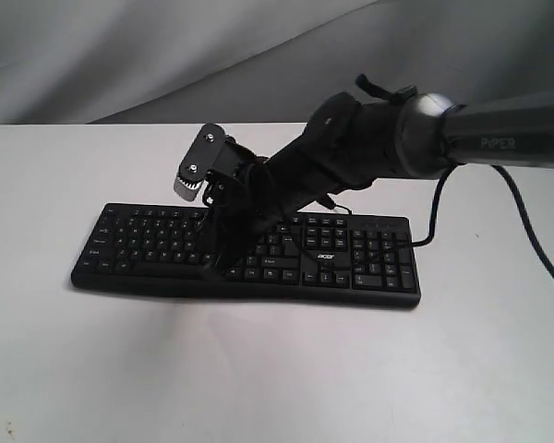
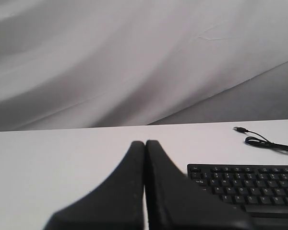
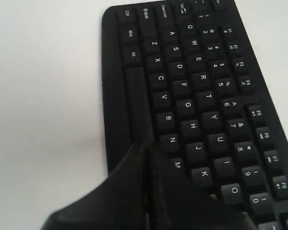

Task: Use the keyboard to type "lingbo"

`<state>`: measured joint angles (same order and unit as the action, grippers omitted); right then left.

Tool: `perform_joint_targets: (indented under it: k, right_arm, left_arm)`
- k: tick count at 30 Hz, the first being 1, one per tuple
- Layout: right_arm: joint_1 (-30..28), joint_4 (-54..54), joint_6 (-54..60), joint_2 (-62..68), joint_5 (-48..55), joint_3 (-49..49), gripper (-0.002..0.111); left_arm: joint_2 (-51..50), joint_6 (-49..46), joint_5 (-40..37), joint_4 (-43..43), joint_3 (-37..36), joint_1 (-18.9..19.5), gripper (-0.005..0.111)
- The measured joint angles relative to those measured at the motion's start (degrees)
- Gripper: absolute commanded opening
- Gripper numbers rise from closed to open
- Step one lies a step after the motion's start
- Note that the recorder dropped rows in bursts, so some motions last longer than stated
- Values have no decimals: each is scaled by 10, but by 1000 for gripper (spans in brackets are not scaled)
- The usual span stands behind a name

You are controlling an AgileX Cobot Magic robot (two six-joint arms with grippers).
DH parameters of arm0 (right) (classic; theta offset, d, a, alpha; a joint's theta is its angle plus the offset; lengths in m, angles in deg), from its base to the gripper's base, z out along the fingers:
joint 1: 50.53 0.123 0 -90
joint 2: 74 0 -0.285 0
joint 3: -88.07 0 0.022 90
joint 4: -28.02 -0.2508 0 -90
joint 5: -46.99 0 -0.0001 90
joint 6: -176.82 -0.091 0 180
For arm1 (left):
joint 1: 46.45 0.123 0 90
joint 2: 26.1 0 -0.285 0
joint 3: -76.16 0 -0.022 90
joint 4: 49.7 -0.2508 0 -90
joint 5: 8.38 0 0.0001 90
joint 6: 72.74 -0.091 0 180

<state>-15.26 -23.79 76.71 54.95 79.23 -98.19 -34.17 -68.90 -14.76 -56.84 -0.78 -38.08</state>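
Note:
The black keyboard [image 1: 360,261] lies flat across the middle of the white table, its acer logo facing the front. My right gripper [image 1: 211,269] reaches in from the right and points down at the keyboard's lower rows. In the right wrist view the right gripper [image 3: 146,146] is shut with nothing held; its tips sit at the space bar's upper edge, just beside the N key [image 3: 172,140] and M key [image 3: 177,164]. My left gripper [image 2: 145,143] is shut and empty, hanging over bare table off the keyboard's [image 2: 245,184] Esc end. It is out of the exterior view.
The keyboard's thin USB cable [image 2: 265,142] lies loose on the table behind it. The right arm's black cable [image 1: 535,242] hangs down at the right. A grey cloth backdrop [image 1: 166,55] stands behind the white table [image 1: 277,369].

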Motion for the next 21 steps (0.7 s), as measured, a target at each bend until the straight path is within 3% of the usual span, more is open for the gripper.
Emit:
perform_joint_targets:
  k: [6, 13, 21]
  right_arm:
    - [-4, 19, -19, 7, -40, -8, 0]
    - [-16, 117, -126, 70, 45, -110, 0]
    - [-33, 151, -136, 92, 70, -120, 0]
  left_arm:
    - [0, 0, 0, 0, 0, 0, 1]
    - [0, 0, 0, 0, 0, 0, 1]
    - [0, 0, 0, 0, 0, 0, 1]
